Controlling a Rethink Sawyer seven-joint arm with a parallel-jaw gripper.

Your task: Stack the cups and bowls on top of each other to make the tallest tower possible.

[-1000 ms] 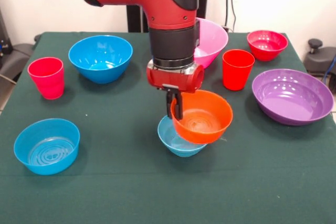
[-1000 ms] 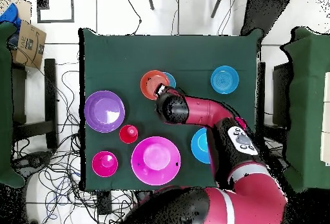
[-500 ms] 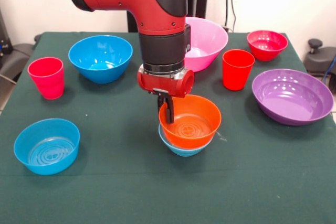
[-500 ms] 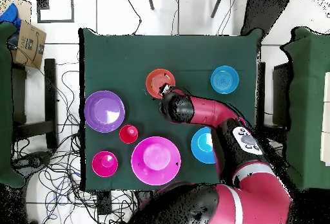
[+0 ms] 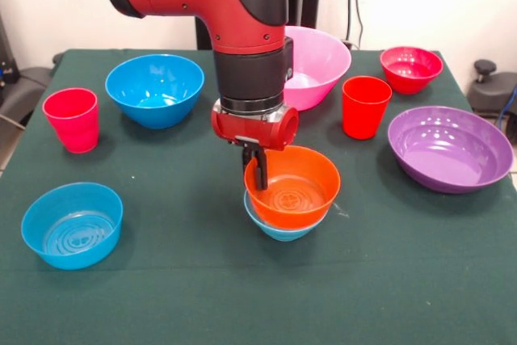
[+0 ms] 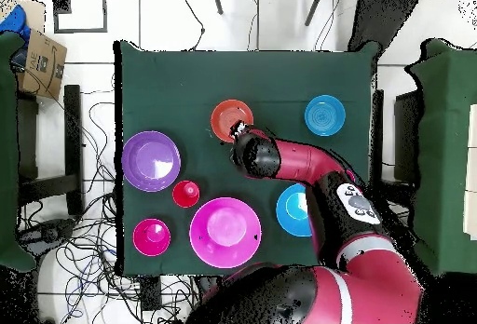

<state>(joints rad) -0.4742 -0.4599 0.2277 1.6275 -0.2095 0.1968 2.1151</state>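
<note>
Gripping the left rim of the small glossy orange plastic bowl (image 5: pixel 292 187), the robot's black gripper (image 5: pixel 257 169) hung straight down from the red and black arm (image 5: pixel 242 30), its fingers closed narrowly on that rim. The orange bowl sat nested in the small light-blue plastic bowl (image 5: pixel 279 228), of which only the lower body showed beneath it; together these two made the tower, standing near the middle of the dark green table (image 5: pixel 202 296). From overhead the orange bowl covered the light-blue one entirely.

The other pieces were spread well apart from the pile: a small blue bowl (image 5: pixel 72 225) at the near corner, a deep blue bowl (image 5: pixel 154 89) and a pinkish-red plastic tumbler (image 5: pixel 72 119) farther back, a large pink bowl (image 5: pixel 319 62) partly behind the arm, an orange-red smooth tumbler (image 5: pixel 365 107), a small red bowl (image 5: pixel 411 68) and a wide shallow purple bowl (image 5: pixel 450 148).

Judged from this, the step in hand was the placing of the orange bowl, which appeared level and seated. The next move would call for letting go of the rim and lifting straight up, so as not to drag the light bowl off its base, before going for another piece.
</note>
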